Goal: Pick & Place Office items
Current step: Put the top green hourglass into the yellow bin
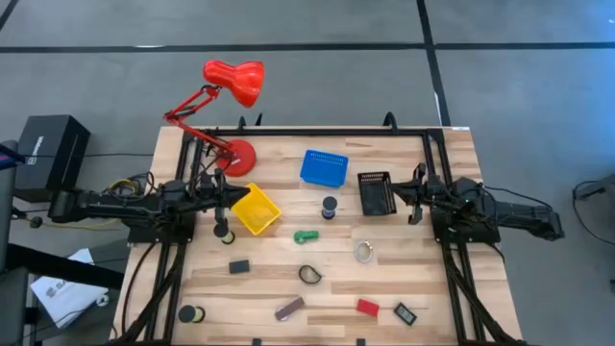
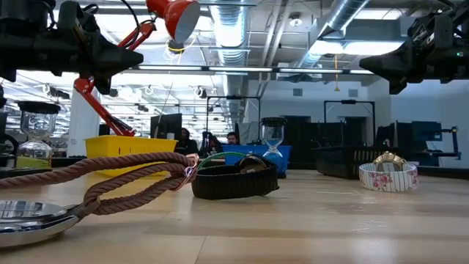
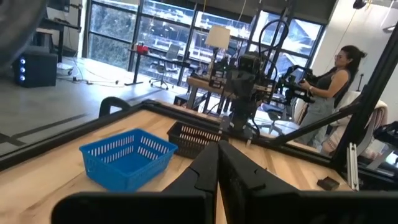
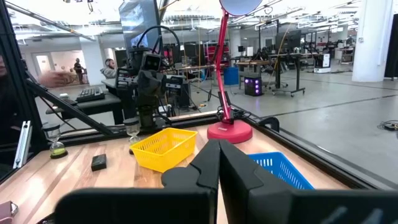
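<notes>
Small office items lie scattered on the wooden table: a black-capped hourglass (image 1: 330, 205), a green piece (image 1: 306, 235), a black block (image 1: 238, 266), a black loop (image 1: 308, 275), a clear ring (image 1: 363, 252), a brownish bar (image 1: 289, 308), a red block (image 1: 367, 308), another black block (image 1: 405, 313) and another hourglass (image 1: 190, 313). My left gripper (image 1: 229, 197) hovers shut above the table by the yellow basket (image 1: 256, 210). My right gripper (image 1: 410, 194) hovers shut beside the black basket (image 1: 377, 192). Both wrist views show the fingers closed together (image 3: 217, 168) (image 4: 219, 165) with nothing between them.
A blue basket (image 1: 324, 167) sits at the far middle, and a red desk lamp (image 1: 231, 86) stands at the far left corner. Black frame rails (image 1: 452, 279) run along the table's sides. A person (image 3: 336, 81) stands beyond the table's right side.
</notes>
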You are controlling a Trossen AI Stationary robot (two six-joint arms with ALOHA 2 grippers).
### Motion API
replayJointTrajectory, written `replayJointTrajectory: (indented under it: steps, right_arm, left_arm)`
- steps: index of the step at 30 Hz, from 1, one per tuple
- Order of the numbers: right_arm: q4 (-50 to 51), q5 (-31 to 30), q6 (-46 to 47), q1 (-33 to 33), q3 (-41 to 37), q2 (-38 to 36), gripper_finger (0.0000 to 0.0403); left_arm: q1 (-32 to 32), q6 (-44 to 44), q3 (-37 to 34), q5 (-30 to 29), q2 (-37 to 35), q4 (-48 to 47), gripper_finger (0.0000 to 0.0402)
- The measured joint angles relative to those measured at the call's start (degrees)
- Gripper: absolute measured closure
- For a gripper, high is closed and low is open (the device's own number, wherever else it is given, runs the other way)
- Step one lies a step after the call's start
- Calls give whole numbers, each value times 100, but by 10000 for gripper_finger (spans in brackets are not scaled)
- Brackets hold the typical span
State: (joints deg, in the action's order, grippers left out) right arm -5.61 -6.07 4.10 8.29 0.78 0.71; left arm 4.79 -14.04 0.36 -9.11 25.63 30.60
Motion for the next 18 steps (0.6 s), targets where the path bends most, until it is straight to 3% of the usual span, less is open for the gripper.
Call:
replayJointTrajectory:
  steps: [10,18]
  right_arm:
    - [-2,0,-3,-1,0,0,401]
    - [-4,0,-2,0,0,0,401]
  left_arm:
    - [-1,-144,-1,567,2,332,396]
    - [-1,-147,0,593,2,474,339]
